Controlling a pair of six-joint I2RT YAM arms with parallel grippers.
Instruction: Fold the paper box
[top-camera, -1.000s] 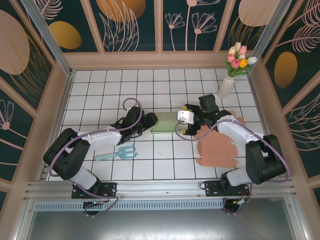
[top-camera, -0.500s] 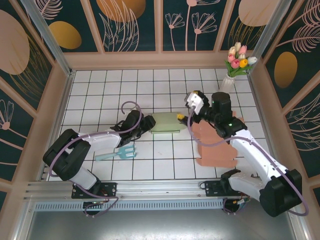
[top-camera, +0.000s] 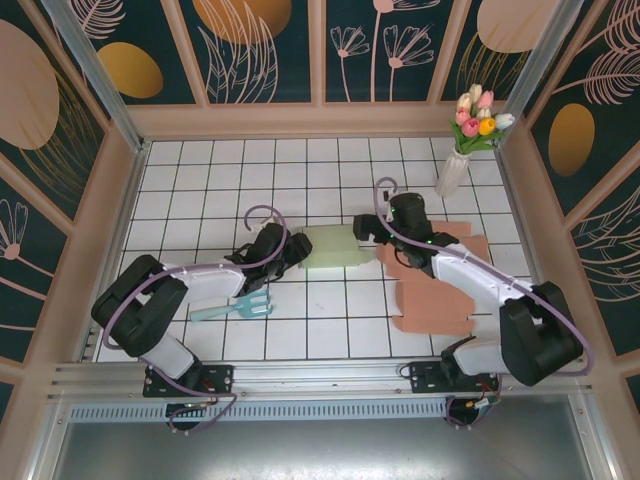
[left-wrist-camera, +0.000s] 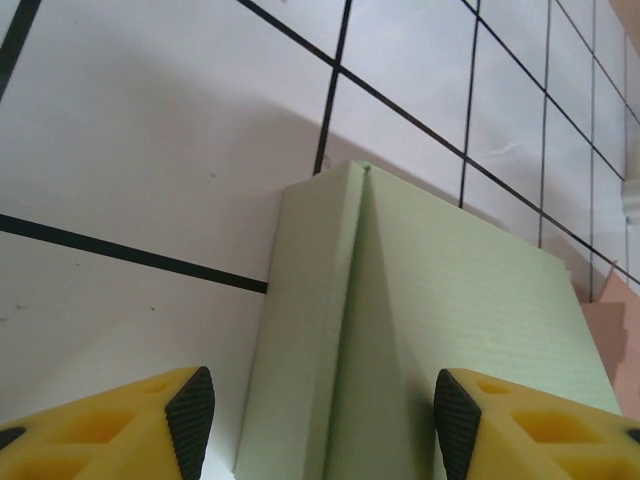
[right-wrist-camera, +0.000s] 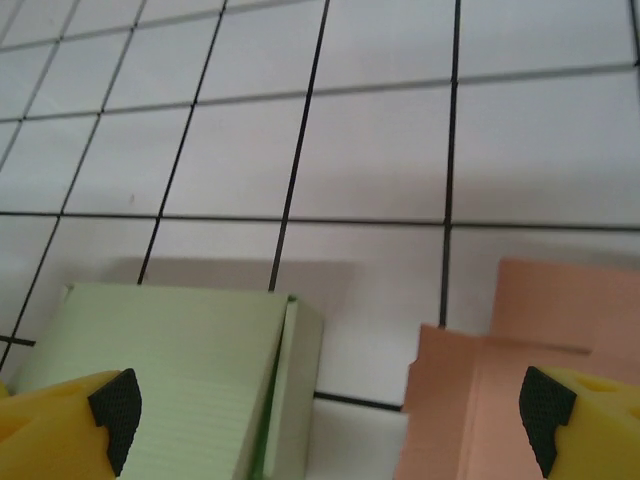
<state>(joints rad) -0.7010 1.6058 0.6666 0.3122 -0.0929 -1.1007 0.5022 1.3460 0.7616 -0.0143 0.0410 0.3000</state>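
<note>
From above, the green box lies as a low block mid-table with a flap still out at its right end, so I judge that one not fully folded. The pink blank lies flat to its right and nearer, with all its folding left to do. The left gripper sits at the box's left end, and the right gripper is just off its right end, above the blank's far-left corner.

In the left wrist view, the left gripper is spread and straddles the green box's near corner. One fingertip stands clear of the side wall, with bare tile between.

In the right wrist view, the right gripper is spread wide and holds nothing. The green box lies under its left finger and the pink blank under its right.
</note>
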